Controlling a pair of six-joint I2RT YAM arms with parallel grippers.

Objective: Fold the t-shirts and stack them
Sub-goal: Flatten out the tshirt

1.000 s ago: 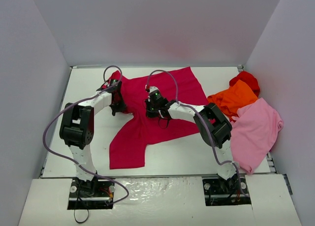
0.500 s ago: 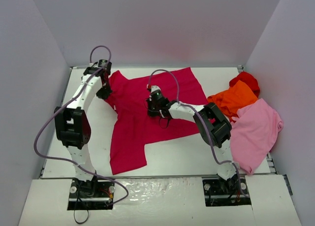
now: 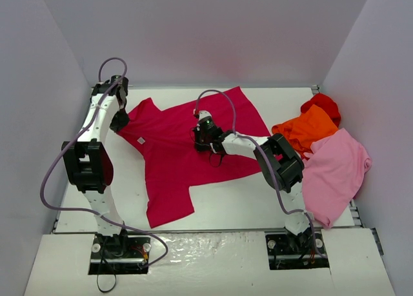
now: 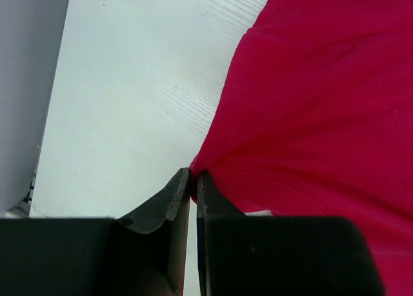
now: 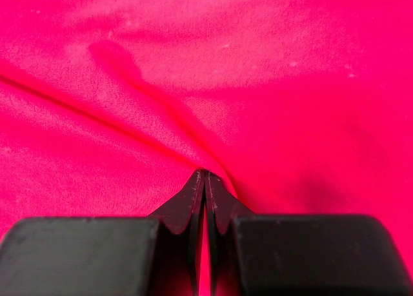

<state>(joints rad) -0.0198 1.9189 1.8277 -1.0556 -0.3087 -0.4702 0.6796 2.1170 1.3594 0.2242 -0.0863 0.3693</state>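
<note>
Crimson shirt (image 3: 187, 148) lies spread over the centre and upper left of the desk (image 3: 232, 202) in the top view, w/ one part trailing toward lower centre. Left hand (image 4: 192, 180) is at upper left, fingers pressed together on the shirt's outer edge, cloth nipped right at the tips. Right hand (image 5: 204, 180) is at frame centre, also pressed together, pinching a raised ridge of fabric. Prob. a flatten-out step: right anchors the body so left can pull the shoulder taut before any fold. Orange shirt (image 3: 306, 131), pink shirt (image 3: 335, 170) & red shirt (image 3: 322, 104) are heaped at right, clear of the work, not yet folded. Vs. a sec ago: left hand has gone from left-centre out to upper left, dragging the shoulder w/ it, so the shirt lies wider & a small white tag (image 3: 141, 140) now shows. Right hand approx. unchanged.
</note>
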